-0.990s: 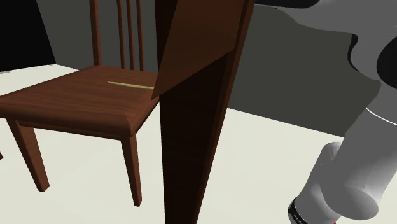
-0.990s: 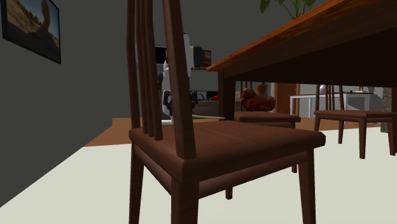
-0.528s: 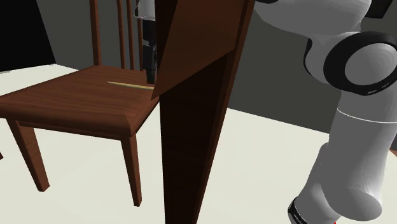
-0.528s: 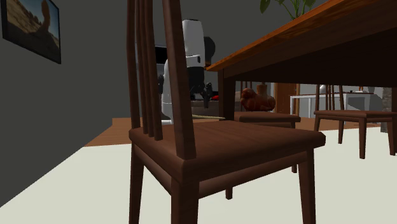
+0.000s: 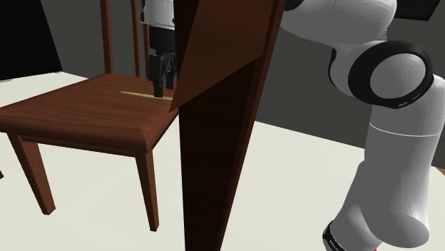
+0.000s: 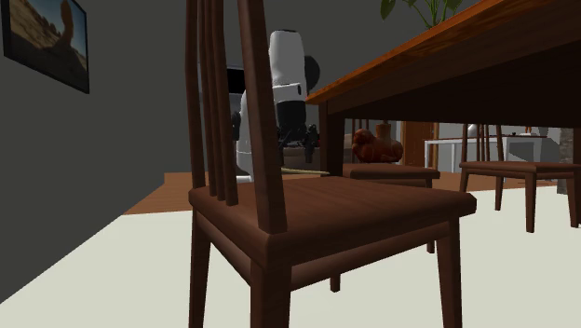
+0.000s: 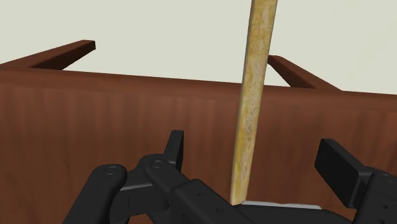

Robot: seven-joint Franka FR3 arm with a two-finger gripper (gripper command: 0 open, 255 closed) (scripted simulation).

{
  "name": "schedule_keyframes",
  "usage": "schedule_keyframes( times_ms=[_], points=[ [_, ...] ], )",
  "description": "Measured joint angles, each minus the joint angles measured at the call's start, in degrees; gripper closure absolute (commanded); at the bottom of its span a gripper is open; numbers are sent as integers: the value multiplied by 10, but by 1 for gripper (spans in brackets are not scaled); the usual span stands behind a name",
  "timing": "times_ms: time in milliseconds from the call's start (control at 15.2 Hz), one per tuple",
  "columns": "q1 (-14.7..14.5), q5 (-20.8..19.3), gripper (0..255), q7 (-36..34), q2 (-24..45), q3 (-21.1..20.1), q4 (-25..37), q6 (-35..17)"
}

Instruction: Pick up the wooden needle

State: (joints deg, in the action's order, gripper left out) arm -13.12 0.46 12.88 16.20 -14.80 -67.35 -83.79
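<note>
A thin, pale wooden needle [image 5: 135, 93] lies flat on the dark brown chair seat [image 5: 78, 114], near the seat's back. My black gripper [image 5: 158, 91] hangs straight down over the needle's end by the table leg, its tips just above the seat. In the wrist view the needle [image 7: 254, 95] runs between the two fingers [image 7: 175, 149], which stand apart on either side without touching it. From the second exterior view the gripper [image 6: 300, 149] hovers over the far edge of the seat [image 6: 354, 210], where the needle [image 6: 303, 173] is a faint pale line.
A thick brown table leg [image 5: 214, 142] stands close beside the gripper and hides part of the seat. The chair's back spindles [image 5: 135, 36] rise just behind it. The tabletop [image 6: 447, 47] overhangs the chair. A black area [image 5: 25, 36] lies at the shoulder view's upper left.
The arm has swung in over the chair and the gripper has come down from behind the table leg to just above the needle. The needle has not moved.
</note>
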Motion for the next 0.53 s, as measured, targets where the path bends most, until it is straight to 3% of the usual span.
schedule_keyframes(
  times_ms=[132,198,528],
  points=[
    [2,2,0,2,-8,0,-30,-21],
    [2,3,255,2,-10,0,-35,-25],
    [4,-1,255,3,-9,2,-27,-21]
  ],
)
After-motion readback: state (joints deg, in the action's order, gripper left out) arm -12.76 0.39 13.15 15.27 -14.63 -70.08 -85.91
